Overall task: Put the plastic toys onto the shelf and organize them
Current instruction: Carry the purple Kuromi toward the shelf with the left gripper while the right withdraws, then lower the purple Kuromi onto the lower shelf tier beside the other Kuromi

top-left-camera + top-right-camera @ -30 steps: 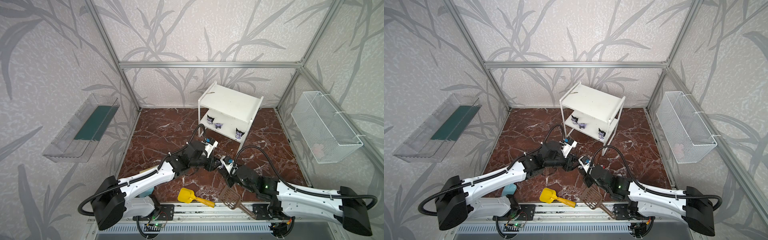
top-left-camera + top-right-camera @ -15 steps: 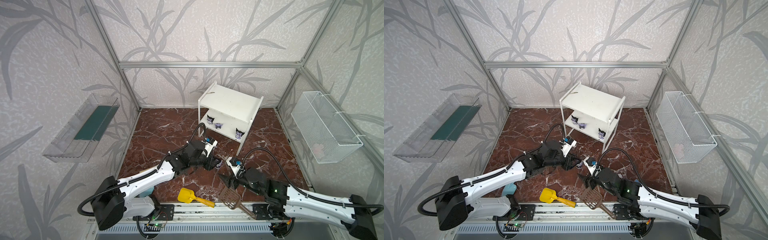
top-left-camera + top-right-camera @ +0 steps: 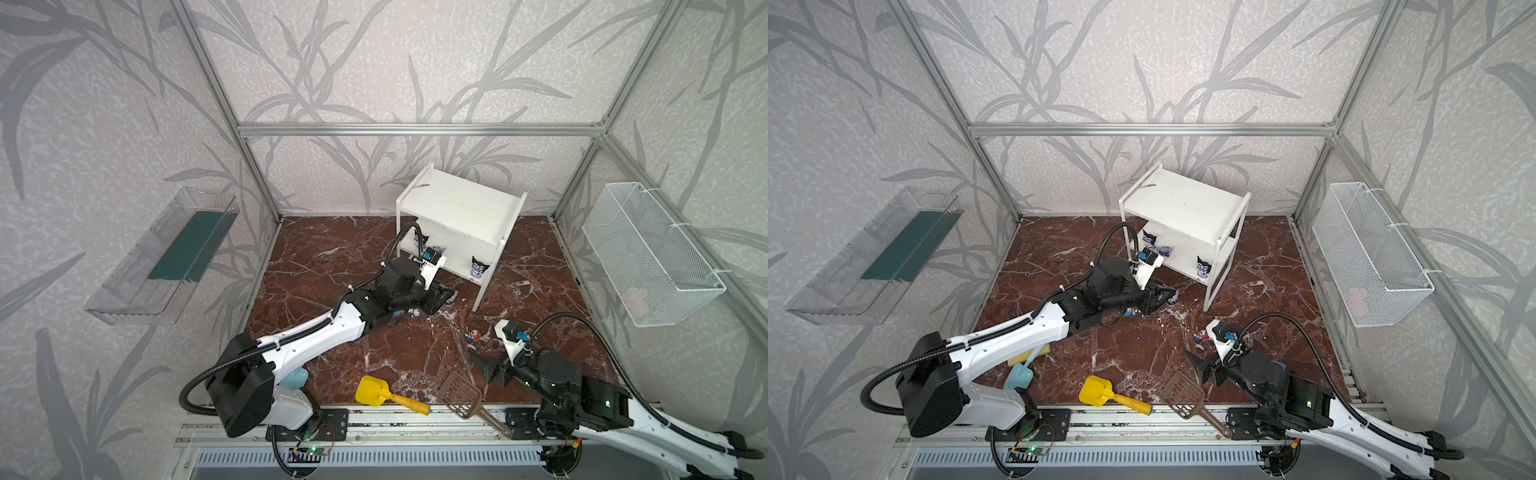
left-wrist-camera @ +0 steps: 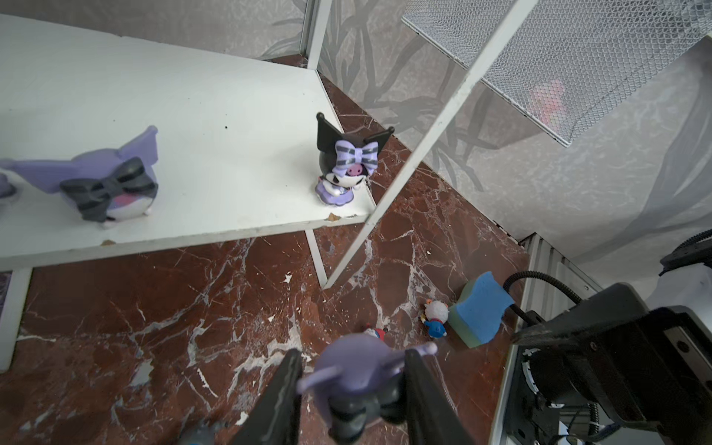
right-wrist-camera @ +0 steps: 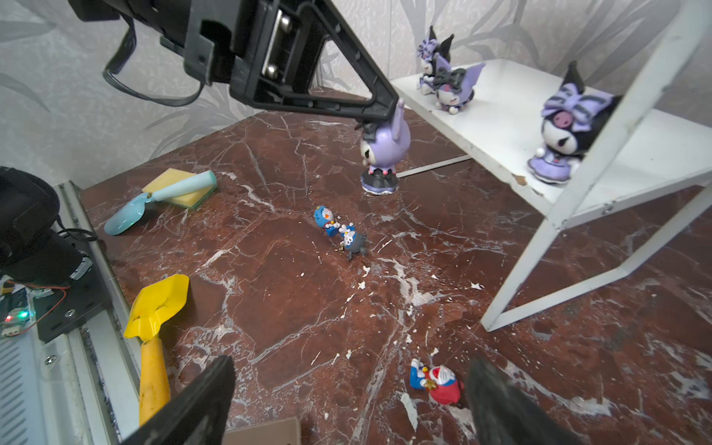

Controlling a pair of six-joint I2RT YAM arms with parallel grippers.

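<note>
My left gripper (image 4: 352, 356) is shut on a purple toy with pointed ears (image 5: 381, 150), holding it upright by the head, its base well above the floor in front of the shelf (image 3: 457, 208). The shelf's lower board (image 4: 192, 115) carries a black-and-purple toy (image 4: 348, 165) near its corner, a purple one (image 4: 108, 185) lying over, and a third (image 5: 427, 57) behind. My right gripper (image 5: 350, 364) is open and raised at the front right, a red-headed toy (image 5: 439, 381) lying on the floor by one finger. Blue (image 5: 325, 221) and grey (image 5: 354, 242) toys lie mid-floor.
An orange-white toy (image 4: 435, 316) lies beside a blue sponge (image 4: 481, 312). A yellow scoop (image 3: 374, 395) and brown slotted scoop (image 3: 461, 395) lie at the front edge, a light blue scoop (image 5: 127, 215) on a yellow sponge at the left. Wire basket (image 3: 648, 257) and clear tray (image 3: 166, 257) hang on the side walls.
The right gripper has opened wide and drawn back from the left gripper's tip toward the front right. The left gripper keeps hold of the purple toy and has shifted slightly toward the shelf.
</note>
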